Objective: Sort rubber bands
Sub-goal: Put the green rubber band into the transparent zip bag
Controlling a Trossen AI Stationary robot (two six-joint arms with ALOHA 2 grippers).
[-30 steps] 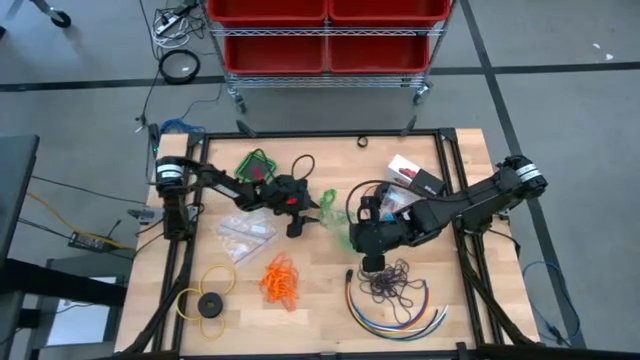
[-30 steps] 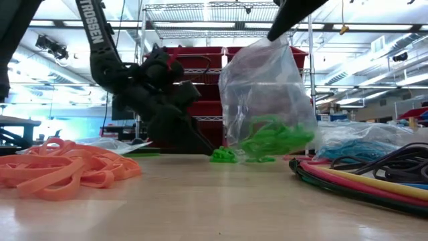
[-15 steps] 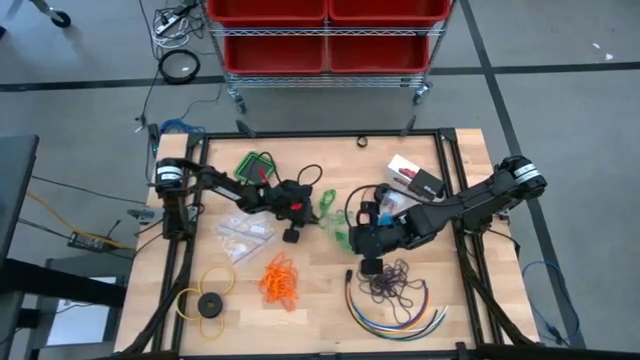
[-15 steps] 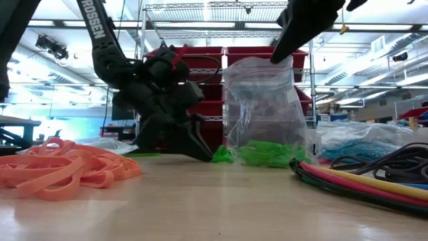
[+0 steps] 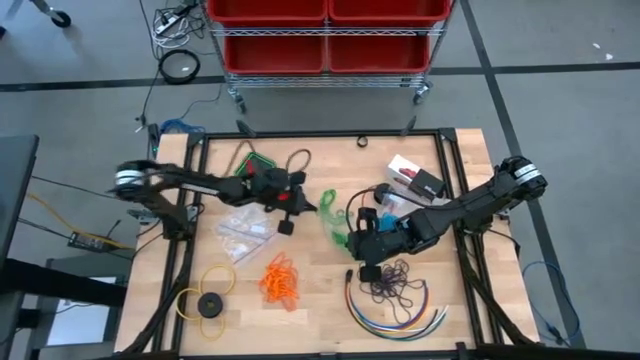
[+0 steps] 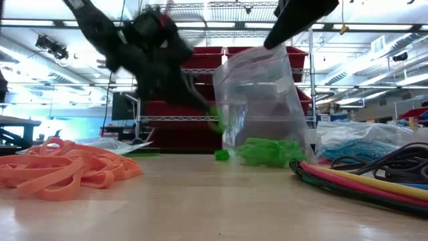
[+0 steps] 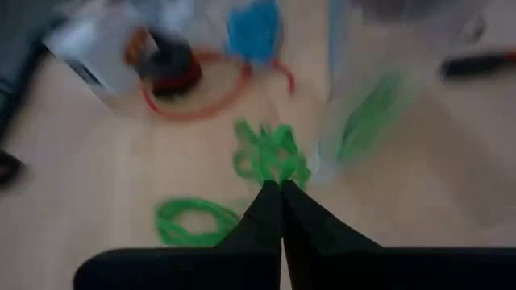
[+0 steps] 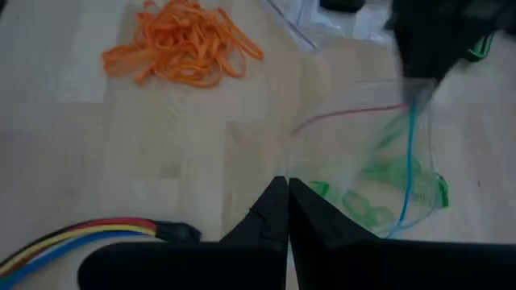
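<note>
A pale wooden surface point(image 5: 320, 300) edged by a dark frame is seen. On it are laid an orange bunch of rubber bands point(image 5: 280, 280), a dark purple bunch point(image 5: 395, 282), curved multicoloured cables point(image 5: 400, 318), a yellow ring point(image 5: 212, 280) with a black disc point(image 5: 210, 304), and flat clear bags point(image 5: 245, 232). Green bands point(image 6: 267, 151) lie inside a clear bag point(image 6: 262, 100).

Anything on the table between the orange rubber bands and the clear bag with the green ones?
Bare wood. In the right wrist view, nothing lies between the orange rubber bands and the clear bag.
</note>
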